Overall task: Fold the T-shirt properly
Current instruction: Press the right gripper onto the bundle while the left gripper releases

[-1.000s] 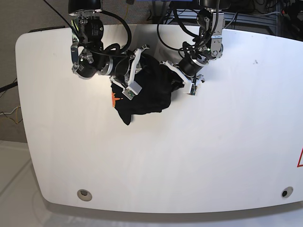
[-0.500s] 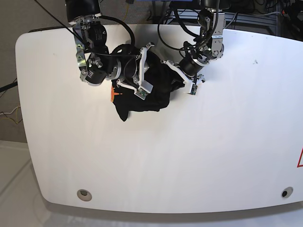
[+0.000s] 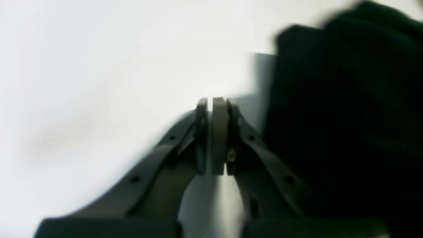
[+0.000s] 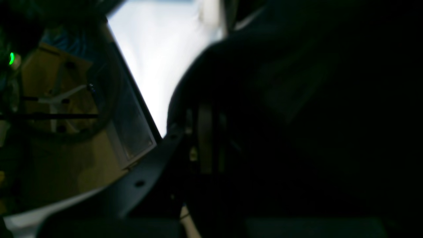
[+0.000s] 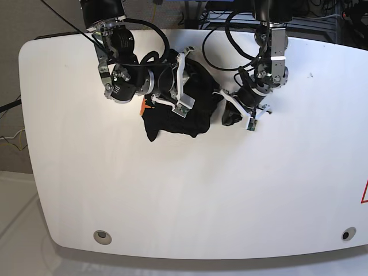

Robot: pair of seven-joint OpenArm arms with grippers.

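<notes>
Base view: the T-shirt [image 5: 184,109] lies bunched on the white table [image 5: 190,190], toward 12 o'clock. The right gripper [image 5: 179,86] reaches down from 11 o'clock, its fingers pinched together into the cloth. The left gripper [image 5: 238,115] angles down from 1 o'clock, fingers [image 3: 219,132] pressed together, empty, just beside the shirt's edge.

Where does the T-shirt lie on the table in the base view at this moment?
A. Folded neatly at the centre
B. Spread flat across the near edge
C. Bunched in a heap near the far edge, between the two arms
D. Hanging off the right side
C: the T-shirt sits crumpled in a dark heap toward the far side of the table, with only the right arm reaching into it.
</notes>
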